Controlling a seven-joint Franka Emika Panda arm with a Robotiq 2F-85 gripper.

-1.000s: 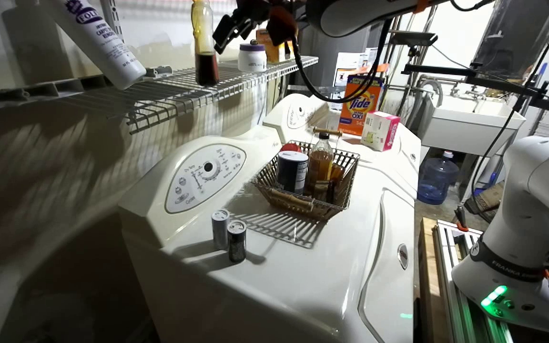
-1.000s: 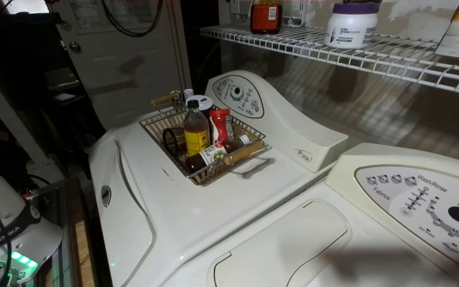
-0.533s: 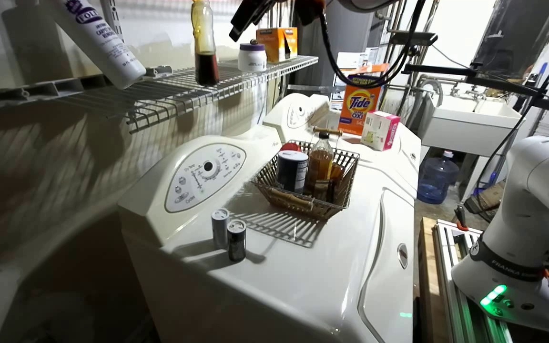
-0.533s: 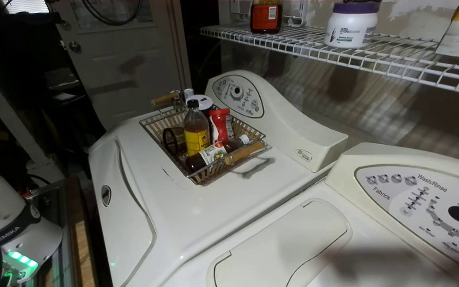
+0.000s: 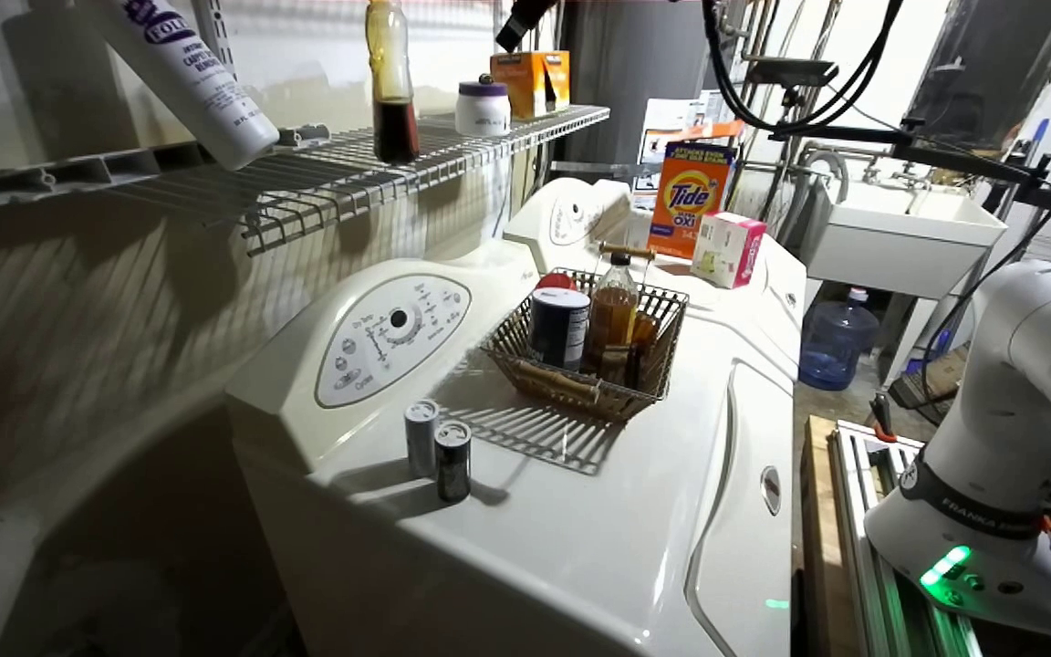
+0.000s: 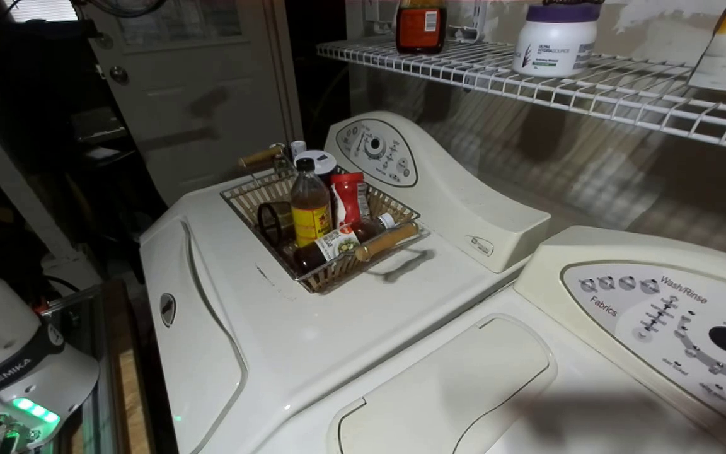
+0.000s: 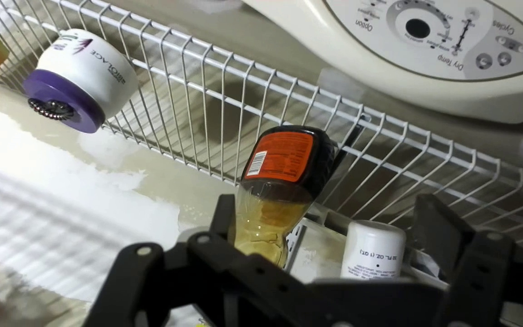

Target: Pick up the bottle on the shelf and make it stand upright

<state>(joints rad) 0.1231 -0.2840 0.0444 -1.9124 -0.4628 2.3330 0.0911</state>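
The bottle (image 5: 395, 100) stands upright on the white wire shelf (image 5: 334, 205), with a dark lower body and yellowish upper part. Its dark base with an orange label (image 6: 421, 28) shows on the shelf (image 6: 628, 104) in an exterior view; its top is cut off there. In the wrist view the bottle (image 7: 279, 159) appears inverted, its neck end hidden behind the left finger. My gripper (image 7: 327, 213) is open, its fingers wide apart and holding nothing. Only a dark piece of the gripper (image 5: 523, 25) shows at the top edge of an exterior view, apart from the bottle.
A purple-lidded white jar (image 5: 483, 111) and an orange box (image 5: 535, 84) stand on the shelf beyond the bottle. A large white bottle (image 5: 192, 87) leans near the shelf's near end. Below, a wire basket (image 6: 249, 205) of bottles sits on the white machine (image 6: 338, 334).
My gripper has moved up and away from the bottle, toward the right in an exterior view, mostly leaving the picture. The bottle has stayed upright in the same place.
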